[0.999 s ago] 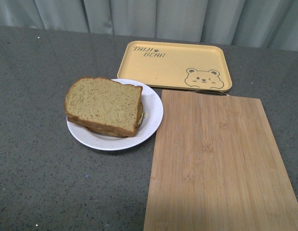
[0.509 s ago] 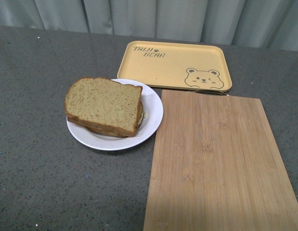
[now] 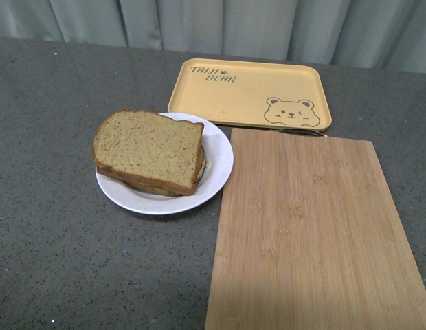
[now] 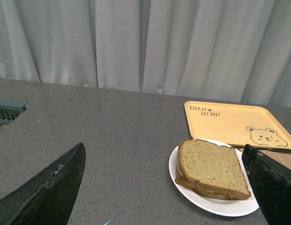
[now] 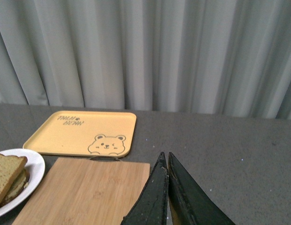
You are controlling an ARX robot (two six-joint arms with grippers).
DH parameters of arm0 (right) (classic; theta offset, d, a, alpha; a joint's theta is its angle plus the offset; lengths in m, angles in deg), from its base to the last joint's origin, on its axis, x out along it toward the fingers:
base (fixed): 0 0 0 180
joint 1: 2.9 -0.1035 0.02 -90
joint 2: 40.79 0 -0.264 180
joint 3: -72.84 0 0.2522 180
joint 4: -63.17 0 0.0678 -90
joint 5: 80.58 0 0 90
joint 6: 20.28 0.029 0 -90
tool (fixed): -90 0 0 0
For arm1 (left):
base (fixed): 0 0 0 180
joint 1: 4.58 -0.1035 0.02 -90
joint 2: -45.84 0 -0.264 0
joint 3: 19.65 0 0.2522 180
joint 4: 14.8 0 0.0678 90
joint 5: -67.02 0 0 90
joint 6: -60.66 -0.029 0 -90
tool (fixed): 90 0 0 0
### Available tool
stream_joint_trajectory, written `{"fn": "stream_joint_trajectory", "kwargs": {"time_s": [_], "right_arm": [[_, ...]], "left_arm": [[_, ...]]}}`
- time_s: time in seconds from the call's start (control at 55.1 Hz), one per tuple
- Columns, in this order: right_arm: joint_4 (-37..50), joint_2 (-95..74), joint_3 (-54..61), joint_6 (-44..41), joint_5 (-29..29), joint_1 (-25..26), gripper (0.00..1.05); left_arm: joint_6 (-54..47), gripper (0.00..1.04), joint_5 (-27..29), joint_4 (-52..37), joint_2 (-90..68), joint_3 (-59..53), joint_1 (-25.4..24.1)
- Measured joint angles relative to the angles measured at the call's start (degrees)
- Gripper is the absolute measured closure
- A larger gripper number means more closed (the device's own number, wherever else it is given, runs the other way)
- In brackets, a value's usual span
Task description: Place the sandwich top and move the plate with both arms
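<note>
The sandwich top (image 3: pixel 148 148) lies flat on a lower slice, the stack resting on the white plate (image 3: pixel 217 161) left of centre on the grey table. Neither arm shows in the front view. In the left wrist view the sandwich top (image 4: pixel 212 166) and plate (image 4: pixel 206 203) lie ahead, nearer one finger; my left gripper (image 4: pixel 166 161) is open, fingers wide, nothing between them, well short of the plate. My right gripper (image 5: pixel 165 157) is shut on nothing, above the table beside the wooden board; the plate's rim (image 5: pixel 36 171) sits at that view's edge.
A yellow tray with a bear drawing (image 3: pixel 251 93) lies behind the plate. A large wooden cutting board (image 3: pixel 312 234) lies right of the plate, its far edge by the tray. Grey curtains (image 3: pixel 220 24) close off the back. A grey-green object (image 4: pixel 8 110) sits at the left wrist view's edge.
</note>
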Motion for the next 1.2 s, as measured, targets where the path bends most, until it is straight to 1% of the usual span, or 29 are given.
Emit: {"fn": "stream_joint_trajectory", "kwargs": {"time_s": [0.036,0.054,0.127,0.236,0.254,0.327,0.527,0.563,0.617,0.636,0.672,0.708,0.745,0.799,0.89,0.944,0.963,0.999,1.072,1.199], "right_arm": [[-0.1,0.0,0.0,-0.1,0.0,0.0,1.02],[-0.1,0.0,0.0,-0.1,0.0,0.0,0.99],[-0.1,0.0,0.0,-0.1,0.0,0.0,0.8],[-0.1,0.0,0.0,-0.1,0.0,0.0,0.6],[-0.1,0.0,0.0,-0.1,0.0,0.0,0.55],[-0.1,0.0,0.0,-0.1,0.0,0.0,0.44],[-0.1,0.0,0.0,-0.1,0.0,0.0,0.11],[-0.1,0.0,0.0,0.0,0.0,0.0,0.07],[-0.1,0.0,0.0,-0.1,0.0,0.0,0.09],[-0.1,0.0,0.0,-0.1,0.0,0.0,0.1],[-0.1,0.0,0.0,-0.1,0.0,0.0,0.1],[-0.1,0.0,0.0,-0.1,0.0,0.0,0.09],[-0.1,0.0,0.0,-0.1,0.0,0.0,0.09],[-0.1,0.0,0.0,-0.1,0.0,0.0,0.09],[-0.1,0.0,0.0,-0.1,0.0,0.0,0.09],[-0.1,0.0,0.0,-0.1,0.0,0.0,0.09],[-0.1,0.0,0.0,-0.1,0.0,0.0,0.09],[-0.1,0.0,0.0,-0.1,0.0,0.0,0.09],[-0.1,0.0,0.0,-0.1,0.0,0.0,0.09],[-0.1,0.0,0.0,-0.1,0.0,0.0,0.09]], "left_arm": [[0.0,0.07,0.0,0.0,0.0,0.0,0.0],[0.0,0.07,0.0,0.0,0.0,0.0,0.0],[0.0,0.07,0.0,0.0,0.0,0.0,0.0],[0.0,0.07,0.0,0.0,0.0,0.0,0.0],[0.0,0.07,0.0,0.0,0.0,0.0,0.0],[0.0,0.07,0.0,0.0,0.0,0.0,0.0],[0.0,0.07,0.0,0.0,0.0,0.0,0.0],[0.0,0.07,0.0,0.0,0.0,0.0,0.0],[0.2,0.07,0.1,0.1,-0.1,0.1,0.0],[1.5,0.07,0.7,1.7,-0.9,0.5,0.2],[5.6,0.07,1.4,8.0,-5.0,3.1,0.7],[8.6,0.07,1.5,10.5,-9.8,4.8,1.0],[12.2,0.07,1.2,10.1,-15.1,5.7,1.2],[18.2,0.07,-0.1,6.7,-23.8,6.6,1.2],[27.5,0.07,-3.3,-2.4,-39.4,8.4,1.1],[31.0,0.07,-4.9,-7.9,-47.8,9.6,1.2],[31.4,0.07,-5.0,-8.4,-49.7,9.7,1.2],[33.9,0.07,-6.1,-12.8,-55.9,10.9,1.2],[37.8,0.07,-7.4,-17.5,-66.4,13.4,1.4],[42.2,0.07,-9.2,-21.4,-82.3,17.8,1.5]]}}
